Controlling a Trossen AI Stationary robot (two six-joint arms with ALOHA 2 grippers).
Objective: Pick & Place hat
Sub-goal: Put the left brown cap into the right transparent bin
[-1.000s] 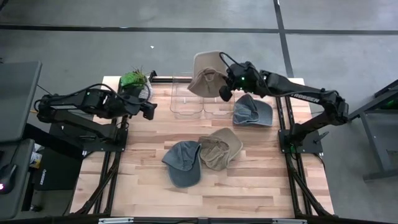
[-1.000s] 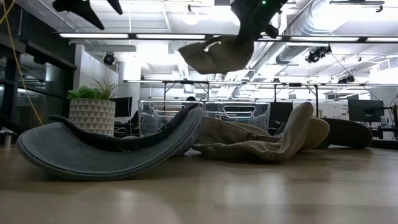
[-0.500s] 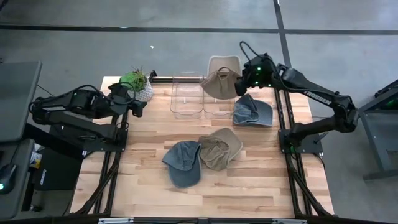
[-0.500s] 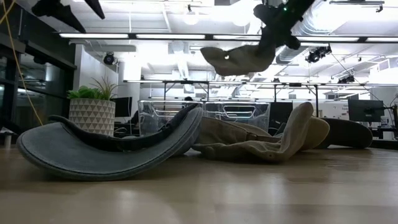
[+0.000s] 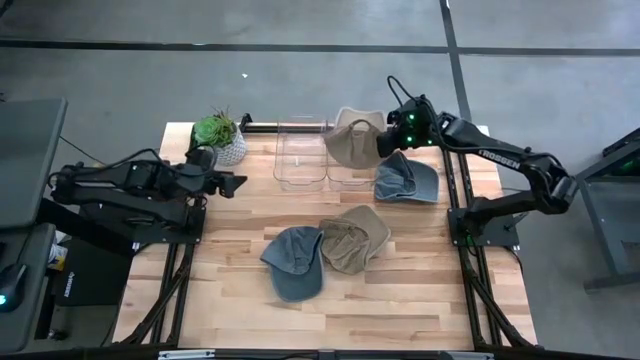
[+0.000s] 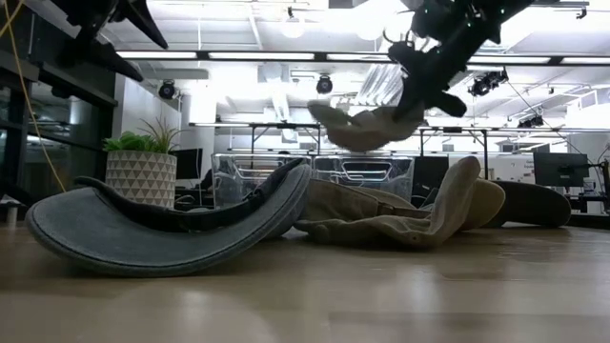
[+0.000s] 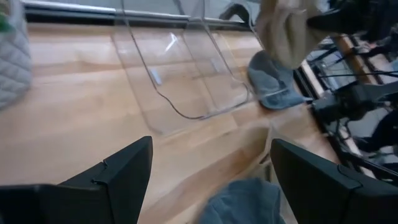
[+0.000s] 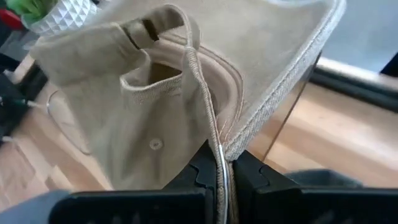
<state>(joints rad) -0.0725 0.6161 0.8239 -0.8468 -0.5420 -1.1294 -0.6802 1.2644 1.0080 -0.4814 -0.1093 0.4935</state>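
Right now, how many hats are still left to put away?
None looks put away yet. The right gripper has its jaws shut on a tan hat, held above the clear bins. Three hats still lie on the table: two blue-grey, one tan.

The left wrist view cut off the potted plant (image 7: 11,59), showing only a sliver of its quilted white pot. In the low view, the grey cap (image 6: 172,224) hid the clear bins' (image 6: 357,176) bases. The tan cap's (image 8: 186,81) crown interior lay partly in sight in the right wrist view.
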